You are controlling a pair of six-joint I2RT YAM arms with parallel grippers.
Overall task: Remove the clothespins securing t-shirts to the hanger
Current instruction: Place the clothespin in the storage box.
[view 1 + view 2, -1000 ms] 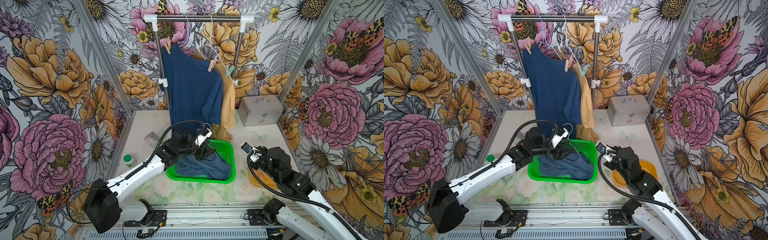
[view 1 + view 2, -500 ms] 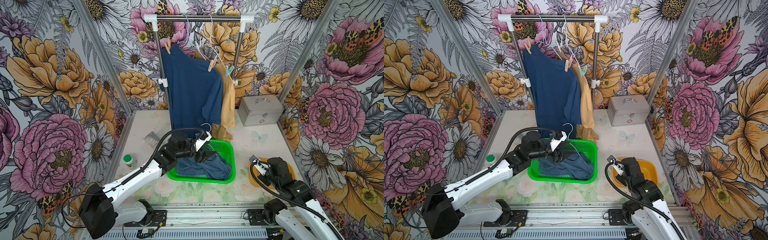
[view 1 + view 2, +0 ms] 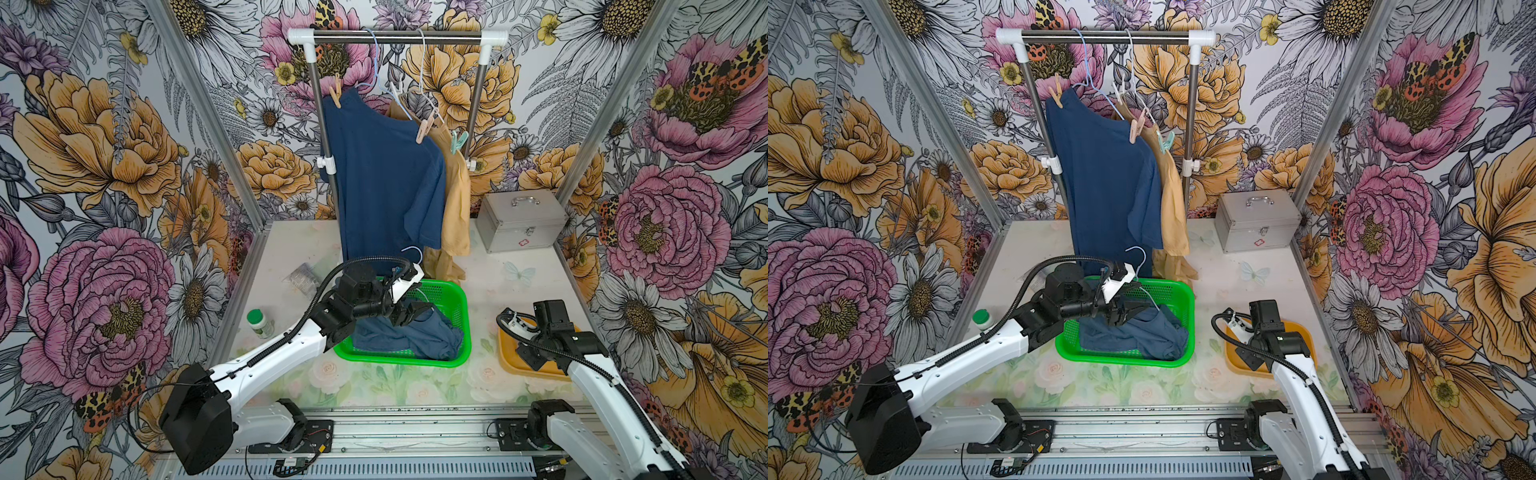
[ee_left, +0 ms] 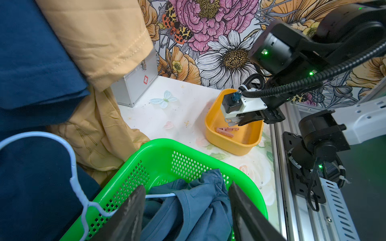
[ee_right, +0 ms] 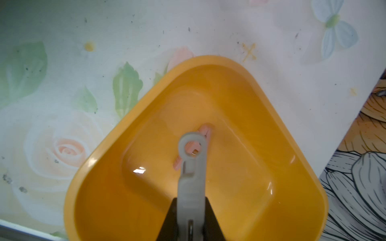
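Right claw [image 5: 191,217], clamped on a white clothespin [image 5: 192,177], hovers over a pink clothespin [image 5: 205,130] in the orange tray [image 5: 292,187]; left claw [image 4: 186,187] spread apart.

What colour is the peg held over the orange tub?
The peg is pale grey-white. It shows best in the right wrist view.

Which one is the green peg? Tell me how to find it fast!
Look at the rack at the back, where a tan shirt hangs behind a navy shirt. The green peg clips the tan shirt's shoulder. It alone is mint; its neighbour is a pink peg.
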